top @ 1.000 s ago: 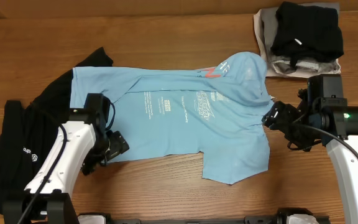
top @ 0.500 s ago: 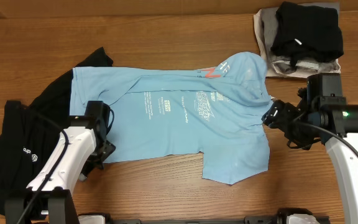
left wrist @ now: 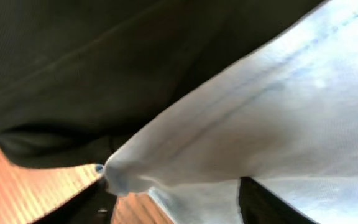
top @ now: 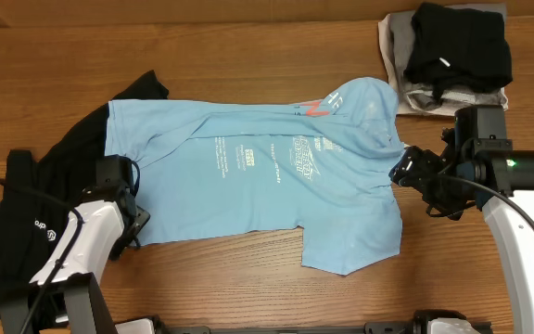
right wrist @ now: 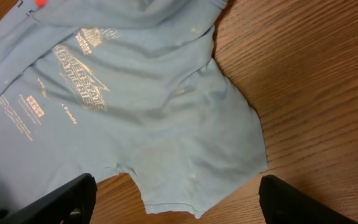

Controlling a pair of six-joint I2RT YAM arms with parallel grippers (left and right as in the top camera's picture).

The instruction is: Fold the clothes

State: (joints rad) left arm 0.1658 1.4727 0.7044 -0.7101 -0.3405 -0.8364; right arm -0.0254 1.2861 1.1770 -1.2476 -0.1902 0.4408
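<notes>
The light blue T-shirt [top: 267, 176] lies spread across the middle of the table, its lettering facing up. One edge of it overlaps the black long-sleeved top [top: 26, 213] at the left. My left gripper [top: 137, 225] sits at the T-shirt's lower-left corner. In the left wrist view that bunched corner [left wrist: 114, 177] lies between dark fingers [left wrist: 266, 202] that stand apart, with the black top [left wrist: 73, 74] behind. My right gripper [top: 404, 172] hovers open over the T-shirt's right side [right wrist: 166, 124], with nothing between its fingers [right wrist: 61, 199].
A pile of folded clothes [top: 448, 56], a black garment on top of grey and white ones, sits at the back right corner. Bare wooden table [top: 248, 65] runs along the back and the front edge.
My left gripper has slid left along the T-shirt's lower hem to its lower-left corner, and its jaws have narrowed. The right arm has barely moved.
</notes>
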